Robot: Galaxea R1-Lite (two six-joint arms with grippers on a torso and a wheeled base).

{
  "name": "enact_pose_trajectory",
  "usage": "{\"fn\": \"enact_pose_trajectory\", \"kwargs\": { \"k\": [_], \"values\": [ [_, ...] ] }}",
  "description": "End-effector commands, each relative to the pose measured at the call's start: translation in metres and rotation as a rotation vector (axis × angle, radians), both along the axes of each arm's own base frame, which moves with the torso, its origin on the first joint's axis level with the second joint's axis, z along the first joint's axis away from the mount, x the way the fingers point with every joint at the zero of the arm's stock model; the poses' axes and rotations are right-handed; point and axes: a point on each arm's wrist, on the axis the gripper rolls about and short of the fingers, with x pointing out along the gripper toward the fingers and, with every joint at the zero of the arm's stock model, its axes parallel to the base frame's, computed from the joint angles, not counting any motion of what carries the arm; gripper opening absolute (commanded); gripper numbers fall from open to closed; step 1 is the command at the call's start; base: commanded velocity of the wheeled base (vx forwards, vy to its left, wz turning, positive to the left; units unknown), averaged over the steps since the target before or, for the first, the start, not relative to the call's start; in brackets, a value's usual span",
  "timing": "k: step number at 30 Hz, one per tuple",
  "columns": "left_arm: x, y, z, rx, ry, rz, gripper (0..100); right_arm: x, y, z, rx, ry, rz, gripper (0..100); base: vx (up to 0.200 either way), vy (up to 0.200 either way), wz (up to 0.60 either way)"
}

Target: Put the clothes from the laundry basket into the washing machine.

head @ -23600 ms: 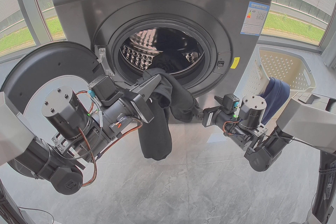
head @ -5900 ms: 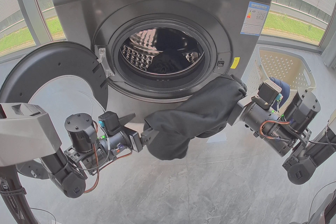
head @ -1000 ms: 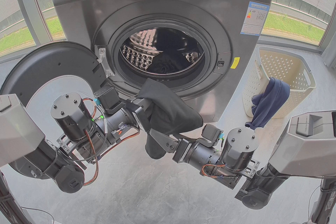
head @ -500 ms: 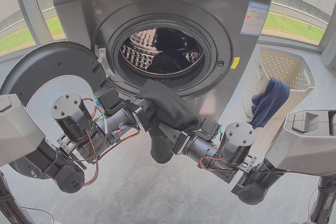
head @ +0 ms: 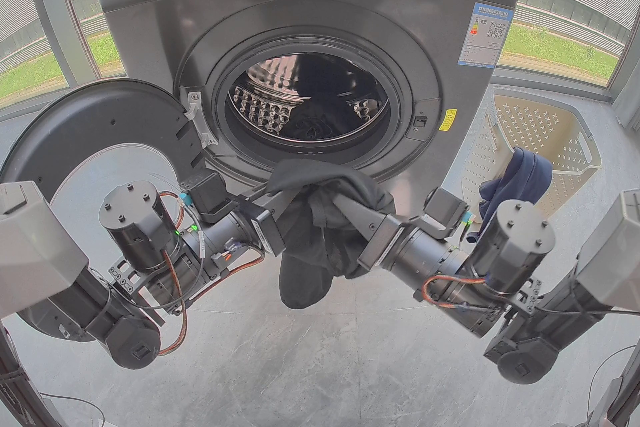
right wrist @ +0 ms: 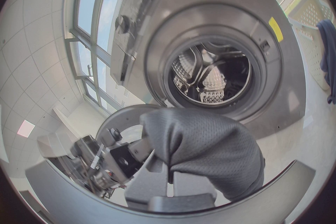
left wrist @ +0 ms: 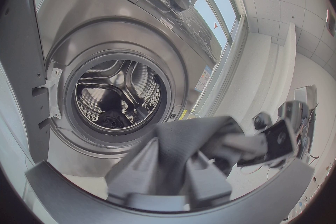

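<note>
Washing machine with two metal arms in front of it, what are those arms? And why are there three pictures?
Those arms belong to a robot that is loading laundry. One picture comes from a camera on its head. The other two come from small cameras on its wrists, so each looks out past its own hand. The left hand and the right hand both pinch one black garment, held up just below the round opening of the washing machine. The door is swung open, and dark clothes already lie in the drum. Beside the machine, on the robot's right, stands a pale laundry basket with a blue garment hanging over its rim.
</note>
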Motion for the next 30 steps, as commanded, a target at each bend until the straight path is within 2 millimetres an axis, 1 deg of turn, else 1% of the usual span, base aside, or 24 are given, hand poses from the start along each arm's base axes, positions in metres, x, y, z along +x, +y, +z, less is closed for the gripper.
{"fn": "enact_pose_trajectory", "kwargs": {
  "k": [1,2,4,5,7,11,15,23,28,30],
  "values": [
    [0.005,0.005,-0.007,0.014,0.024,0.022,100,-0.016,-0.019,0.039,0.071,-0.086,-0.01,0,0.0,0.0,0.0],
    [0.011,0.007,-0.015,0.023,0.036,0.042,100,-0.02,-0.027,0.053,0.09,-0.106,-0.018,0,0.0,0.0,0.0],
    [0.011,0.007,-0.015,0.023,0.036,0.042,100,-0.02,-0.027,0.053,0.09,-0.106,-0.018,0,0.0,0.0,0.0],
    [0.015,0.009,-0.022,0.04,0.052,0.054,100,-0.024,-0.032,0.063,0.088,-0.108,-0.02,0,0.0,0.0,0.0],
    [0.016,0.009,-0.025,0.046,0.056,0.058,100,-0.025,-0.033,0.066,0.091,-0.111,-0.02,0,0.0,0.0,0.0],
    [0.016,0.009,-0.025,0.048,0.054,0.057,100,-0.024,-0.033,0.065,0.088,-0.108,-0.023,0,0.0,0.0,0.0],
    [0.009,0.011,-0.03,0.094,0.055,0.046,100,-0.017,-0.028,0.063,0.085,-0.108,-0.027,0,0.0,0.0,0.0],
    [0.003,0.009,-0.036,0.148,0.047,0.003,100,-0.016,-0.026,0.06,0.078,-0.101,-0.025,0,0.0,0.0,0.0],
    [0.001,0.01,-0.035,0.149,0.041,-0.017,100,-0.011,-0.022,0.057,0.071,-0.094,-0.027,0,0.0,0.0,0.0],
    [0.0,0.011,-0.031,0.143,0.028,-0.027,100,-0.006,-0.019,0.054,0.062,-0.084,-0.038,0,0.0,0.0,0.0]
  ]
}}
